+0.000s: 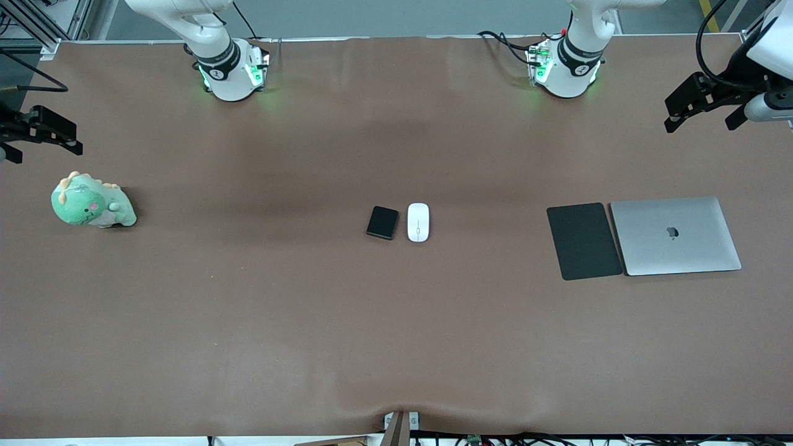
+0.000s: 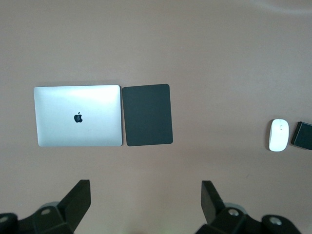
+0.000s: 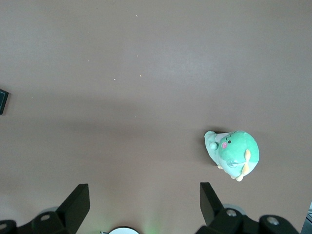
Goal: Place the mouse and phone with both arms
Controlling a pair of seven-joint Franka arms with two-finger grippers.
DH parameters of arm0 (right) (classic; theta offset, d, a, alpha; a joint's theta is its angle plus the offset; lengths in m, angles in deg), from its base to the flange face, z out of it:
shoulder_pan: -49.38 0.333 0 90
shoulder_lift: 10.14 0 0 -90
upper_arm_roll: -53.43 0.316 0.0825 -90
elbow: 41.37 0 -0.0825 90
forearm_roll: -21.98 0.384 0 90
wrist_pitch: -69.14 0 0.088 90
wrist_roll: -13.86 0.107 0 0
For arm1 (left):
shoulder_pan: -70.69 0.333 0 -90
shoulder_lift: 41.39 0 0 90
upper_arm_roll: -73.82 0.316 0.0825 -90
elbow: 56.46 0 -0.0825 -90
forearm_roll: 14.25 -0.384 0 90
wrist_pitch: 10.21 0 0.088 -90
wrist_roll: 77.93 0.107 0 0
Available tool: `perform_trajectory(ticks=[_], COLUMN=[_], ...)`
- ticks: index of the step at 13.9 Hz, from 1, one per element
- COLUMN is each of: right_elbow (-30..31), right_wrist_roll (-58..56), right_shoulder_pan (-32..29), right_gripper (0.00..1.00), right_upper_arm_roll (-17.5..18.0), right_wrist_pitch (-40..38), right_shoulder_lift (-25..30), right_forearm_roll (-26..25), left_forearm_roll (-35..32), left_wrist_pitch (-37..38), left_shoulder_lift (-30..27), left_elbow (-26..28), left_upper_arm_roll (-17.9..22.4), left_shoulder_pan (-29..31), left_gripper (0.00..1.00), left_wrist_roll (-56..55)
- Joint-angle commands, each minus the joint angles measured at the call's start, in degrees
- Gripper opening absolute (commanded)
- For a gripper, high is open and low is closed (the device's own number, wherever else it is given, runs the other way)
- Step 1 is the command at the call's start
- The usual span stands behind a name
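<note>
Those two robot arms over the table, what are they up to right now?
Nothing is being handled yet. The white mouse and the small black phone lie side by side in the middle of the table, untouched. The left gripper hangs open over the table's end near the laptop and the black mouse pad. The right gripper hangs open at the other end, near a green plush toy.
</note>
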State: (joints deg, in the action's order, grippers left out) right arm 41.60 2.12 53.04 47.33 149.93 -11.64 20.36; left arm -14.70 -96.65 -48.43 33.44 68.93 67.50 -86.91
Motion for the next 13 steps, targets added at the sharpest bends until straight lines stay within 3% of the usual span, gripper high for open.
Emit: perform_trajectory(ticks=[1,13], right_elbow=[-1.50,-1.50], right_wrist_roll=[0.05,0.14], right_shoulder_pan=[-0.50,-1.02], right_gripper=[1.00,1.00], right_upper_arm_roll=[0.03,-0.05], right_wrist_pitch=[-0.10,-0.63], right_shoulder_lift=[-0.62,-0.62], right_forearm_roll=[-0.67,2.41], left_forearm_roll=[0.63,-2.10], left_wrist_pitch=[1.79,2.07], left_shoulder_lift=[-0.08,2.73], left_elbow=[-0.78,-1.66], left_upper_arm_roll=[-0.03,-0.12], left_shoulder_pan=[0.46,0.28], left_gripper=[1.00,1.00], left_wrist_roll=[0.71,-1.83])
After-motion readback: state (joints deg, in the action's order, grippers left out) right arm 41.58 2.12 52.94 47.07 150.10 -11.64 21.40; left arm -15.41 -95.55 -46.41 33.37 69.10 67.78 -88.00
